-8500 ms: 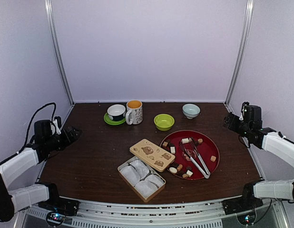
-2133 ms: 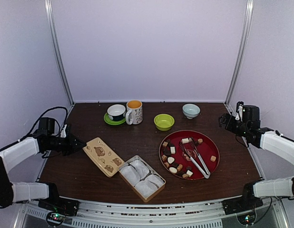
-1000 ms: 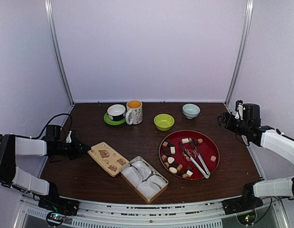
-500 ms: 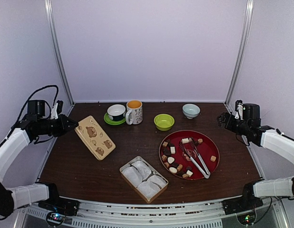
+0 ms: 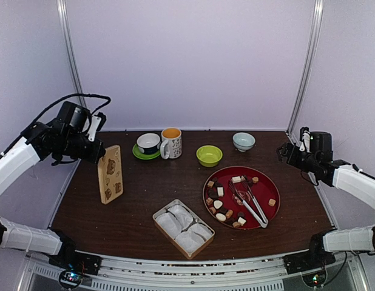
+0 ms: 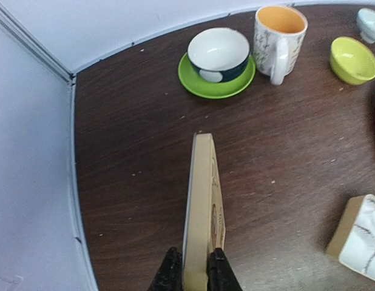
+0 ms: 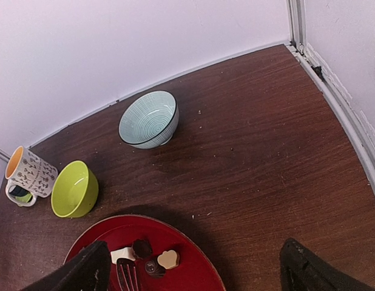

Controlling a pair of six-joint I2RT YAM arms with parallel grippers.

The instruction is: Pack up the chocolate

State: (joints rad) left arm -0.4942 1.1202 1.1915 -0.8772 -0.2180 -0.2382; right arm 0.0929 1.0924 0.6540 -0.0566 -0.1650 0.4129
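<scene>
- Chocolate (image 5: 220, 205): over a dozen small tan, dark brown and cream pieces, too small for an exact count. All lie on the one red plate (image 5: 264, 187), right of centre.
- We count one pair of silver tongs (image 5: 251, 203) on that plate.
- There is one open tin (image 5: 168, 235) near the front edge. It holds what look like four white paper liners (image 5: 178, 214).
- Left fingers (image 6: 172, 274) pinch the end of the one tan lid (image 5: 110, 174), which is held on edge at far left.
- Right fingers (image 7: 84, 270) are spread wide, holding nothing.
- Along the back stand one cup (image 5: 148, 143) on a green saucer (image 5: 139, 154), one mug (image 5: 172, 143), one lime bowl (image 5: 209, 156) and one pale blue bowl (image 5: 243, 141).
- The desk (image 5: 145, 188) is dark brown wood. The walls (image 5: 187, 60) are pale lilac, with two metal posts (image 5: 74, 66).
- The lid bears brown figures; any lettering is too small to read.
</scene>
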